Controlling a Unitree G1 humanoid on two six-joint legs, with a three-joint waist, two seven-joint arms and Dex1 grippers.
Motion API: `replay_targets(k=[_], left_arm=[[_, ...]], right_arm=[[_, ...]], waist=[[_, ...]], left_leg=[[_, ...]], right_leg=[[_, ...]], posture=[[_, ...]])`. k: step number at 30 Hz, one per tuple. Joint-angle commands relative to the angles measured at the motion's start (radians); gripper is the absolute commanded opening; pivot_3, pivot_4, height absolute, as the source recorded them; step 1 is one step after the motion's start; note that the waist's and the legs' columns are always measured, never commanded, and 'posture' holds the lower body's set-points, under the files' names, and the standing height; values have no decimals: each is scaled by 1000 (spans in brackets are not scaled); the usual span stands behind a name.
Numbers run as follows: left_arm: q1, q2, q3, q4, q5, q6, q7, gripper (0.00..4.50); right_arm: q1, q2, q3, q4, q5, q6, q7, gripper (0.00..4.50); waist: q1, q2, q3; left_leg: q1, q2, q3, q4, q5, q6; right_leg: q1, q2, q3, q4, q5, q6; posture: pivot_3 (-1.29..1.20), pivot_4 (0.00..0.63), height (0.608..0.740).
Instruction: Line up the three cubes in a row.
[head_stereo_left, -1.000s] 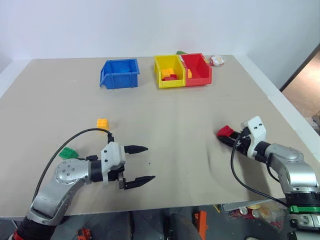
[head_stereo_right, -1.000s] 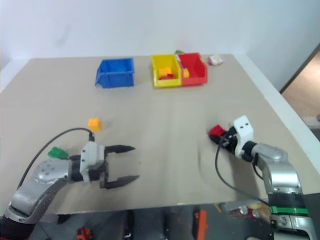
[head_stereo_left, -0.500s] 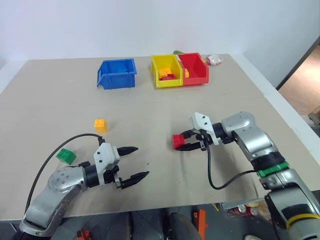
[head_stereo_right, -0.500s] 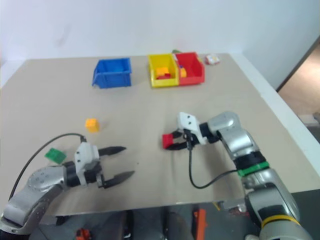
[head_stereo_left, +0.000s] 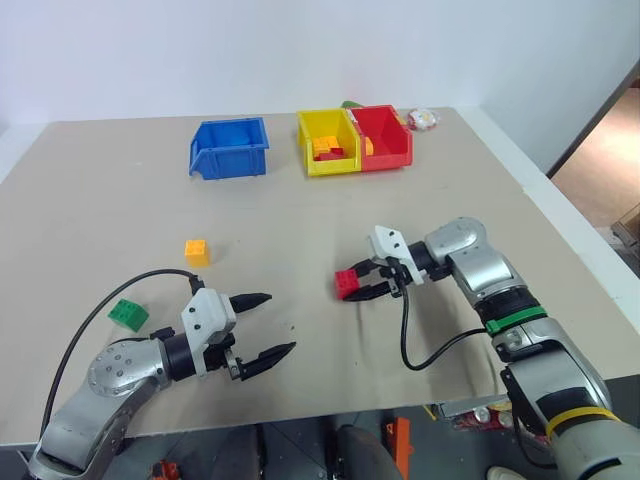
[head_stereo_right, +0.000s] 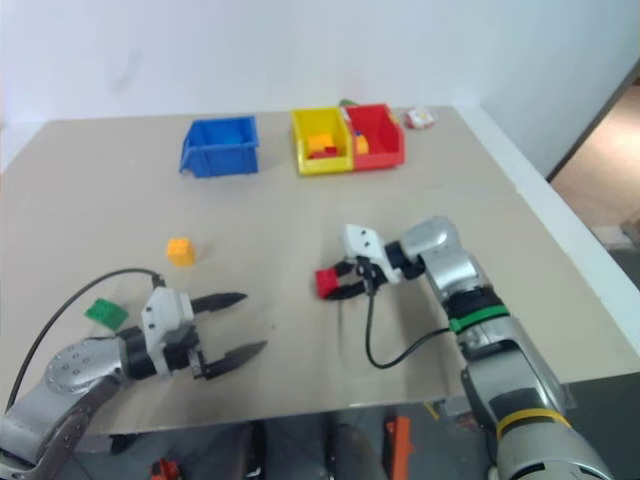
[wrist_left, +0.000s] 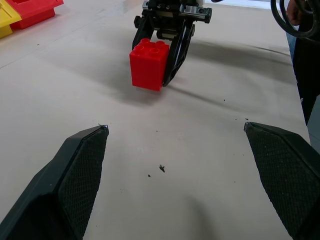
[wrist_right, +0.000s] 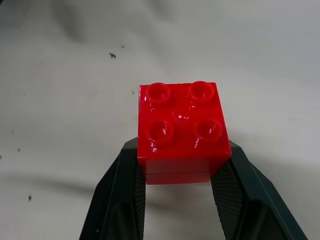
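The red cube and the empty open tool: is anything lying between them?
Nothing but bare table, dotted with dark specks. The left wrist view shows it between the left tool and the red cube.

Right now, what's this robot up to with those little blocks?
It is lining up three toy blocks on the table. Its right gripper is shut on the red block, holding it near the middle of the table. Its left gripper is open with nothing between its fingers. The orange block and the green block lie apart on the left side, not yet in a row.
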Motion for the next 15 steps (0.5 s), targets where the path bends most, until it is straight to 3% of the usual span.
replay_targets(k=[1, 9, 11, 15], left_arm=[[-5, 4, 15, -25, -4, -10, -1, 4500], [-23, 3, 6, -10, 3, -18, -13, 4500], [-26, 3, 4, -9, 3, -18, -14, 4500], [-21, 3, 2, -4, 8, -25, -21, 4500]], right_arm=[[-21, 4, -22, -3, -6, -25, 5, 1252], [-33, 12, -16, 83, -33, -47, 13, 1252], [-40, 16, -19, 126, -49, -90, 1, 2294], [-49, 24, -34, 137, -37, -63, 17, 3611]], waist=[[0, 0, 0], [0, 0, 0], [0, 0, 0], [-1, 0, 0]], left_leg=[[0, 0, 0, 0, 0, 0], [0, -1, 0, 0, 0, 0], [0, -1, 1, 0, 0, 0], [0, 0, 1, 0, 0, 0]], right_leg=[[0, 0, 0, 0, 0, 0], [0, -1, 0, 0, 0, 0], [0, -1, 0, 0, 0, 0], [0, 0, 1, 0, 0, 0]], posture=[[0, 150, 740], [0, 150, 740], [0, 150, 740], [0, 150, 740]])
